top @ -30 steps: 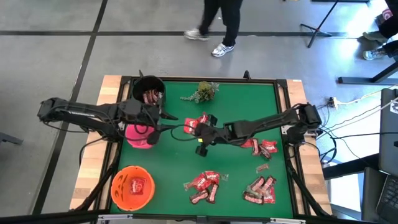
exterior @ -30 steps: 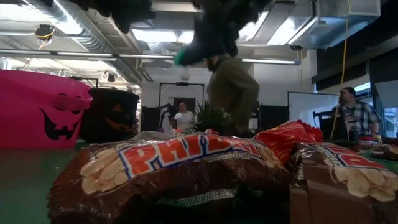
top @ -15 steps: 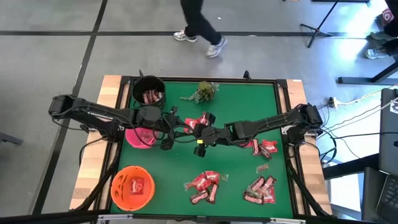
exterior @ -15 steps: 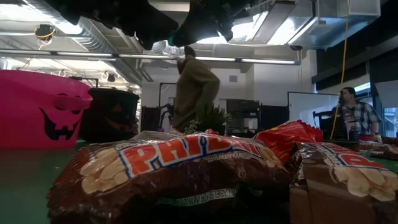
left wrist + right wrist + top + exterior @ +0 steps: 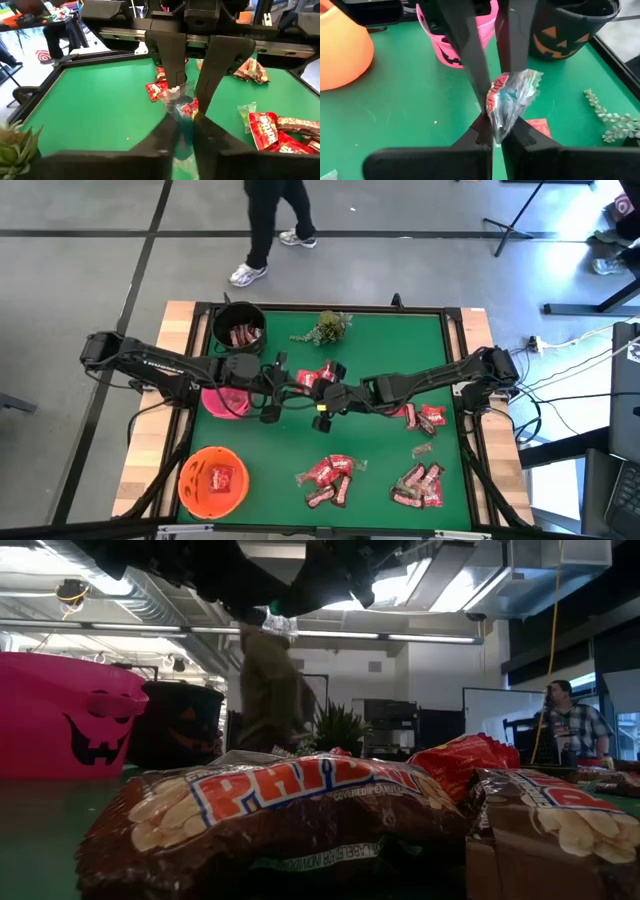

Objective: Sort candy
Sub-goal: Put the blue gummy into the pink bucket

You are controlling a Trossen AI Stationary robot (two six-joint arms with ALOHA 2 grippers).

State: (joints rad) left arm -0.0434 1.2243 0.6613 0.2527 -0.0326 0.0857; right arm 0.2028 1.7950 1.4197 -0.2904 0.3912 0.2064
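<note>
I have two pincers, and both are up in the air just beside the pink bucket [image 5: 222, 402], on the side that faces the middle of the green table [image 5: 385, 470]. My right pincer [image 5: 496, 131] is squeezed tight on the bottom of a little bag of candy [image 5: 515, 97]. The bag is clear, and I can see red and blue bits inside it. My left pincer [image 5: 184, 119] comes at the same bag from the pink bucket's side. Its two fingers are pressed in on the bag too, so both of my pincers hold it at once. The bag hangs between them, off the table, and it does not touch the pink bucket. A black bucket [image 5: 238, 330] with a pumpkin face stands just behind the pink bucket, and it has some candy in it. An orange bucket [image 5: 213, 480] stands on the other side of the pink bucket, near the front edge, with a red packet inside. More candy lies on the table, farther from the pink bucket than the bag is. A few red packets [image 5: 322, 375] lie near my pincers. Two piles of red and brown candy [image 5: 328, 480] sit well apart from the pink bucket, toward the front. A green sprig [image 5: 330, 327] lies past the black bucket. A person [image 5: 265, 230] walks on the floor beyond the table.
</note>
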